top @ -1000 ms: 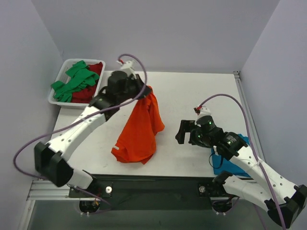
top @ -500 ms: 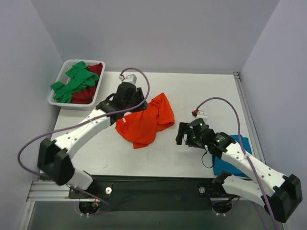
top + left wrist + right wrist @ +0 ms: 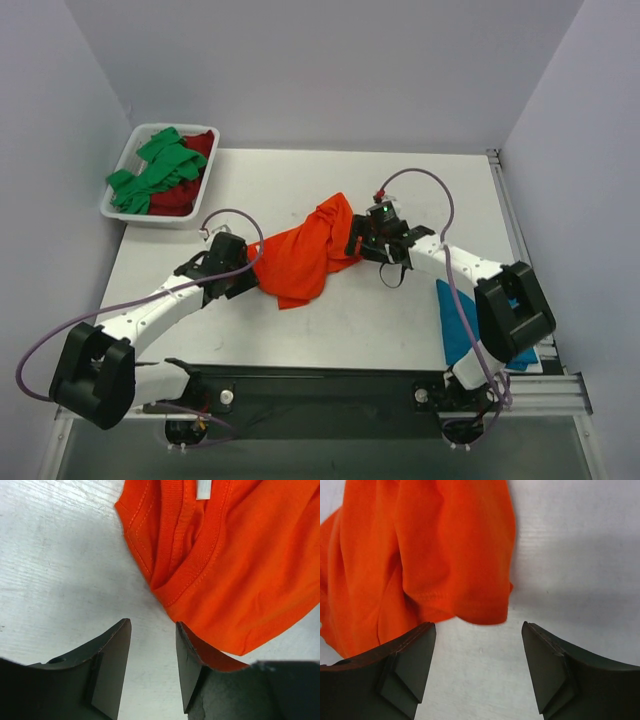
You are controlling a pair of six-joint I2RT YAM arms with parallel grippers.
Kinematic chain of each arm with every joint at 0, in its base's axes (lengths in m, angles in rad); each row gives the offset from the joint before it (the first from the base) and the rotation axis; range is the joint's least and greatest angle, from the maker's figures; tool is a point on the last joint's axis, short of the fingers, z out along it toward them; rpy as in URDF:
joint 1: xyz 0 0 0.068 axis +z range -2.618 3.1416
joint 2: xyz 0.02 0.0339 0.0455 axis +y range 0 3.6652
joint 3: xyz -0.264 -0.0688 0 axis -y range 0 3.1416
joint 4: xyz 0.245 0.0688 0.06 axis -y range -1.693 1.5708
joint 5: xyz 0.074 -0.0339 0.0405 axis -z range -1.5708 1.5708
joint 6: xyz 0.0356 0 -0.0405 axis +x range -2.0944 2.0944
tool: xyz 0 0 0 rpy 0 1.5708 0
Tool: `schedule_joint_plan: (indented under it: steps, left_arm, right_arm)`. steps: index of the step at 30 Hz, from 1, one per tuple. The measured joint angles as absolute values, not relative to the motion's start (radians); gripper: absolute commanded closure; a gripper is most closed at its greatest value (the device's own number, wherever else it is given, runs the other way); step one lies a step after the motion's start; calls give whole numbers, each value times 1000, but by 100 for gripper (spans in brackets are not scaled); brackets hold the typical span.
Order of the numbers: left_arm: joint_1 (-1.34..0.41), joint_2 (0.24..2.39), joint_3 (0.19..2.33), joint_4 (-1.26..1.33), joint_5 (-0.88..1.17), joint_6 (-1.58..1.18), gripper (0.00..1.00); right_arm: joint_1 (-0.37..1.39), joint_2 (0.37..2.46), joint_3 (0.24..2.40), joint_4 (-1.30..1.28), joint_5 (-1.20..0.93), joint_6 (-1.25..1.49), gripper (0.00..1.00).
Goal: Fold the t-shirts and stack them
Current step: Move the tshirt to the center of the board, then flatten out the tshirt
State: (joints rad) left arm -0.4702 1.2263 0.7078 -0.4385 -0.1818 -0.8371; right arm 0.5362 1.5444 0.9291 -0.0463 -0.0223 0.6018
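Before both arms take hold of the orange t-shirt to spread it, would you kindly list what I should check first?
1. Left gripper open, nothing between its fingers: ok.
2. Right gripper open and empty: ok.
3. Orange t-shirt resting on the table, held by neither gripper: ok.
4. Shirt lying flat: not ok, it is bunched in folds.
5. An edge ahead of each gripper: ok, the collar ahead of the left, a hem ahead of the right.
6. Teal t-shirt neatly folded: cannot tell, the right arm covers much of it.
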Motion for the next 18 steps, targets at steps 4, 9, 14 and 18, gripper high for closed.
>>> schedule_joint_plan:
  steps: [4,9,14,18]
  left_arm:
    - [-432,1239,656,-361,-118,-849,46]
    - [-414,1293,649,-274,-67,-854,49]
    - [-405,1365,649,-236,-43,-855,51]
    - [-403,1400,649,-218,-30,-859,58]
  right_arm:
    - [511,1648,1003,6,-58,613,35]
    - [511,1701,1037,28,-69,640,42]
    - [510,1715,1042,26,-68,657,52]
    - [503,1715,1042,25,-68,662,63]
